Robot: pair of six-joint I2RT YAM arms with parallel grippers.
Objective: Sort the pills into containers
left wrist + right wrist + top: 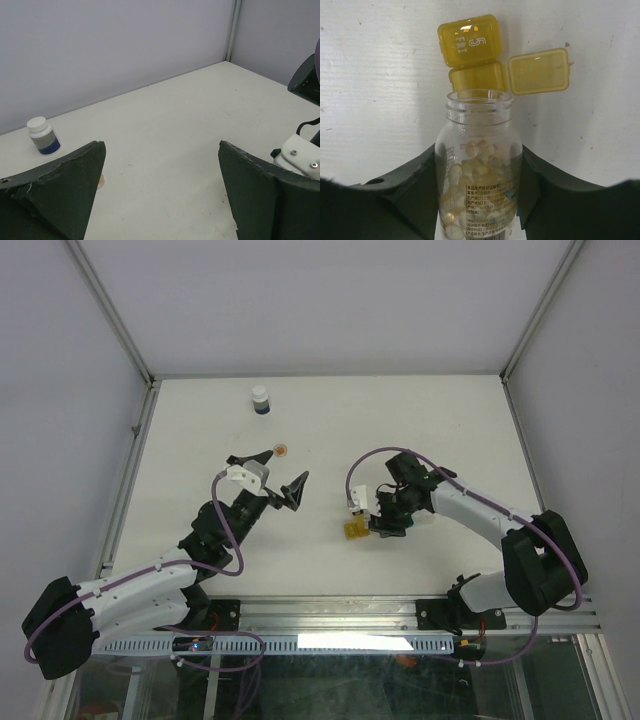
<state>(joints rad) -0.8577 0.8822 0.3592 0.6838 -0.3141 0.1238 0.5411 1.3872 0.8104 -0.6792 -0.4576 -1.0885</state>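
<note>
My right gripper (384, 520) (479, 150) is shut on a clear open-mouthed bottle (479, 170) holding several pale yellow pills (480, 155). The bottle's mouth points at the yellow containers (355, 530). In the right wrist view a yellow box lidded "5 FRI" (469, 40) sits above an open yellow box (477, 77), whose flipped-open lid (539, 71) lies to the right. A teal box and a clear box show in part behind my right gripper. My left gripper (288, 465) (161, 150) is open and empty, well to the left of the containers.
A white bottle with a dark blue band (260, 400) (44, 136) stands at the back left. A small orange round thing (281, 449) (101, 181) lies beside my left finger. Walls enclose the table on three sides.
</note>
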